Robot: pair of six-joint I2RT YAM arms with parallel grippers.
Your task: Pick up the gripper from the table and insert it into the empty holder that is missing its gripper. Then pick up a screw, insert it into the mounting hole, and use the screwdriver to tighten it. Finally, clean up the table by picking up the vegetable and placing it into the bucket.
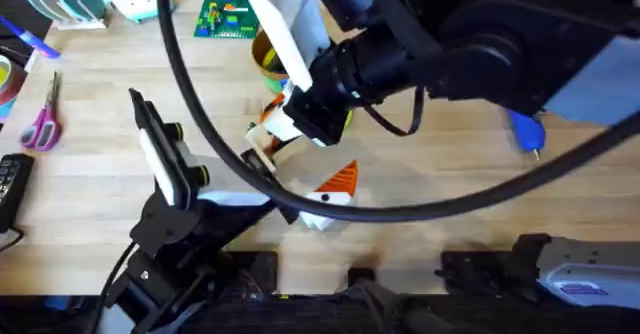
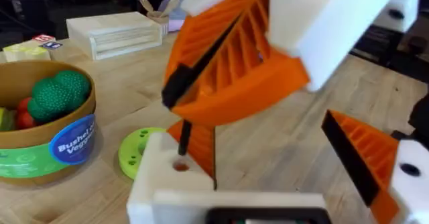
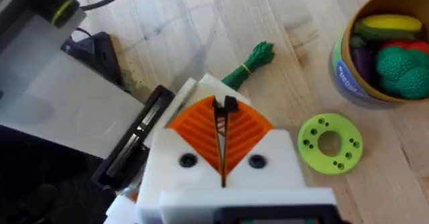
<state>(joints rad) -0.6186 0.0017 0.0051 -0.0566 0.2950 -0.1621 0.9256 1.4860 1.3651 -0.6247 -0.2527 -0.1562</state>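
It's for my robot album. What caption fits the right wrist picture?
The right claw pinching a black screw near the vegetable, green disc and bucket.

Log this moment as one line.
right gripper shut on screw | screw tip at holder hole | vegetable on table, not in bucket
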